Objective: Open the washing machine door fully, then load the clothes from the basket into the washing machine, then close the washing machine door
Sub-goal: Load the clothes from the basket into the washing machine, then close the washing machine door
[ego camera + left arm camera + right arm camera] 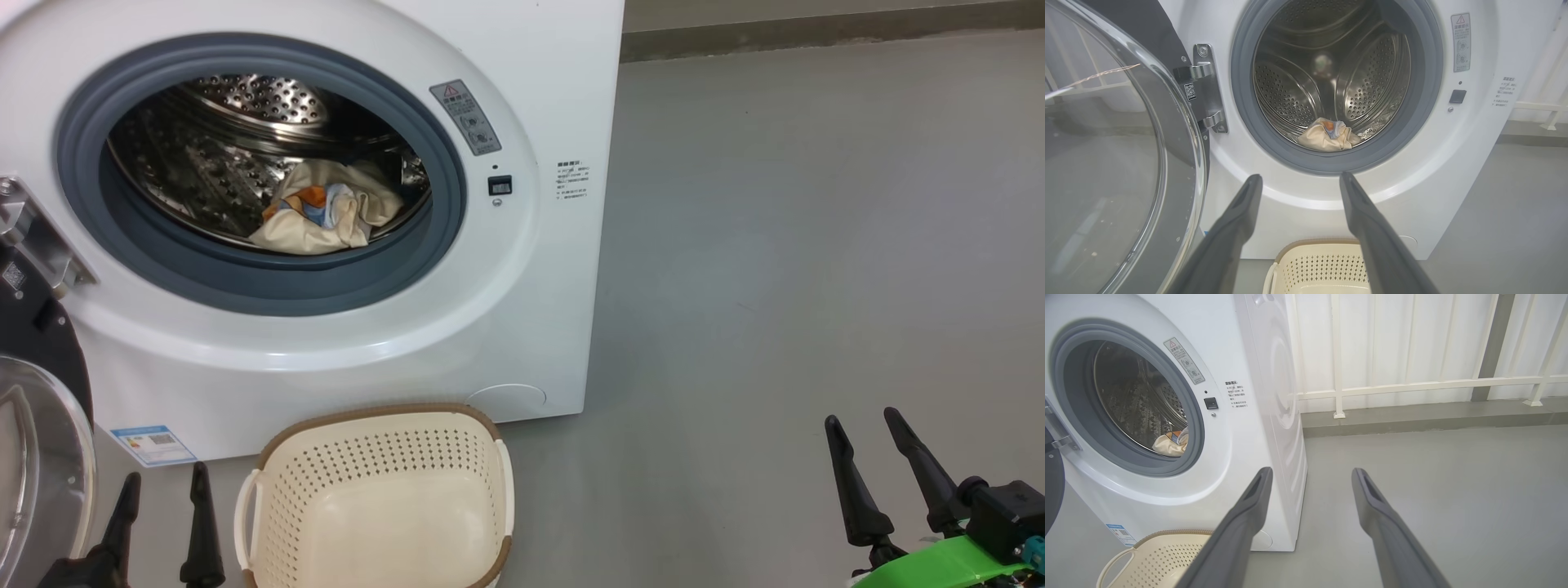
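The white washing machine [522, 286] [1453, 163] [1237, 449] stands with its door [37, 457] [1106, 163] swung wide open to the left. A cream bundle of clothes [326, 214] [1329, 134] [1169, 444] with blue and orange patches lies in the steel drum. The light blue bundle is hidden or out of view. The cream basket [286, 498] [1323, 265] [1155, 559] sits on the floor before the machine, with nothing in it. My left gripper [163, 482] [1299, 179] hangs open beside the basket's left side. My right gripper [861, 420] [1310, 473] is open, far right over bare floor.
Grey floor [816, 245] spreads to the right of the machine. A white railing [1412, 386] and a low kerb run along the wall behind. The door hinge [1206, 87] sits at the drum opening's left.
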You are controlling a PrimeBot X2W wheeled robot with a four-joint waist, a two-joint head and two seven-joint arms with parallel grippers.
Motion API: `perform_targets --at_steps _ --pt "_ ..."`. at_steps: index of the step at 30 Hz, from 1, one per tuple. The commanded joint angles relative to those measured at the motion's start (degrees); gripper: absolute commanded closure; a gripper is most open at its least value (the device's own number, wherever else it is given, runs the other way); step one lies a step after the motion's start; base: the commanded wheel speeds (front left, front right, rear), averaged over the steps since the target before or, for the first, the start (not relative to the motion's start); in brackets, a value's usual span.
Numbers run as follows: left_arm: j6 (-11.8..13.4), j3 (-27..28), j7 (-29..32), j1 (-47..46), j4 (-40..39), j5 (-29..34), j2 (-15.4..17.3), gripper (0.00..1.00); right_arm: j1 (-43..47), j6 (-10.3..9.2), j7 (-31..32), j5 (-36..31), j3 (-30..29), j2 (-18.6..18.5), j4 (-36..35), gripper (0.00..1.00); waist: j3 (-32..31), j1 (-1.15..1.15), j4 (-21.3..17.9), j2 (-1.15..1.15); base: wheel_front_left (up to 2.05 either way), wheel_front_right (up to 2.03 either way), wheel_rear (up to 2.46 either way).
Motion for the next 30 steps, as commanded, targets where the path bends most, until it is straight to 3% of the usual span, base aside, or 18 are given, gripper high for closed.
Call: perform_targets --at_steps 1,13,30 --pt "-0.2 2.0 -0.4 -0.4 -1.6 0.4 0.7 0.0 -0.1 0.25 -0.5 -0.1 0.9 -1.2 -1.5 0.0 0.0 0.0 0.0 0.0 0.0 0.0 0.0" --pt "-0.7 2.3 -0.4 -0.5 -1.2 0.6 0.4 0.0 -0.1 0.25 -0.5 -0.2 0.8 -1.3 -1.6 0.0 0.1 0.0 0.3 0.0 -0.12 0.12 0.0" --pt "-1.0 3.0 -0.4 -0.1 -1.2 0.9 0.1 0.0 -0.1 0.25 -0.5 -0.1 0.9 -1.6 -1.7 0.0 0.2 0.0 0.3 0.0 -0.88 0.88 0.0"
